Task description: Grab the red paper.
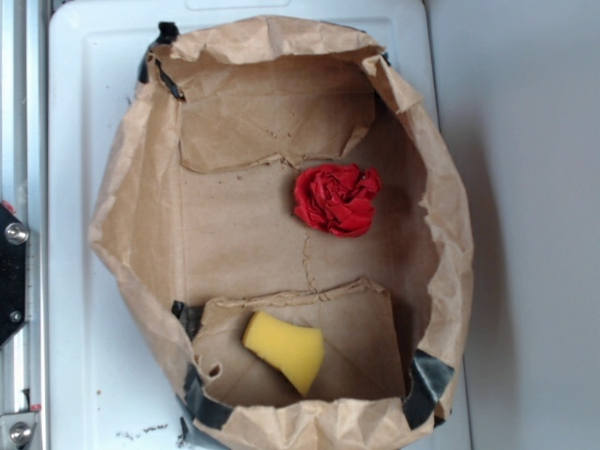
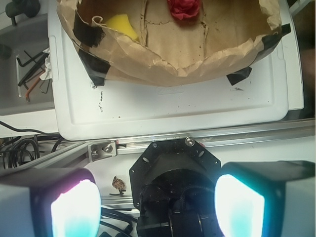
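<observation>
Red paper (image 1: 337,199) sits deep inside the paper bag (image 1: 141,216), so your spread gripper (image 2: 158,200) could snag its crumpled rim.

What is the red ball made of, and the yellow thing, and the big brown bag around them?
The red ball looks like crumpled paper: matte, with sharp folded creases like a rose. The yellow thing seems to be a foam sponge: soft, dull, with rounded cut edges. The brown bag looks like kraft paper: wrinkled, with torn flaps and rolled-down edges.

One red paper (image 1: 337,199), one sponge (image 1: 285,349).
</observation>
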You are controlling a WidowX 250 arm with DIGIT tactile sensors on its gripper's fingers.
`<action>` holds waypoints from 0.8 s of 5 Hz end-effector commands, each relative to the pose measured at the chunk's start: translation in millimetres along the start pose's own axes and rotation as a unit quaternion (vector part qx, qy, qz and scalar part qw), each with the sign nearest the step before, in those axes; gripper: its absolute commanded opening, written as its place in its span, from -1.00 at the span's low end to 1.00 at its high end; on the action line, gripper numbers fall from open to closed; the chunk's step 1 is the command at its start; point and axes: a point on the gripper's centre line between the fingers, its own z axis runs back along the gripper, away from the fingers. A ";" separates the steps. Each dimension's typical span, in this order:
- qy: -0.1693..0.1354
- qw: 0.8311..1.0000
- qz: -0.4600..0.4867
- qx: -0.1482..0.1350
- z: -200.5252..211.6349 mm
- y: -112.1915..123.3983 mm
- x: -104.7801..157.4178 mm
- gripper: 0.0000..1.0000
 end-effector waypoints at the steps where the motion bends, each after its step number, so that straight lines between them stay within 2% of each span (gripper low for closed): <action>1: 0.000 1.000 0.000 0.000 0.0 0.0 0.0 1.00; 2: -0.011 1.000 0.021 -0.005 -9.9 -9.9 34.1 1.00; 4: -0.054 0.998 0.033 -0.003 -35.3 -7.5 89.5 1.00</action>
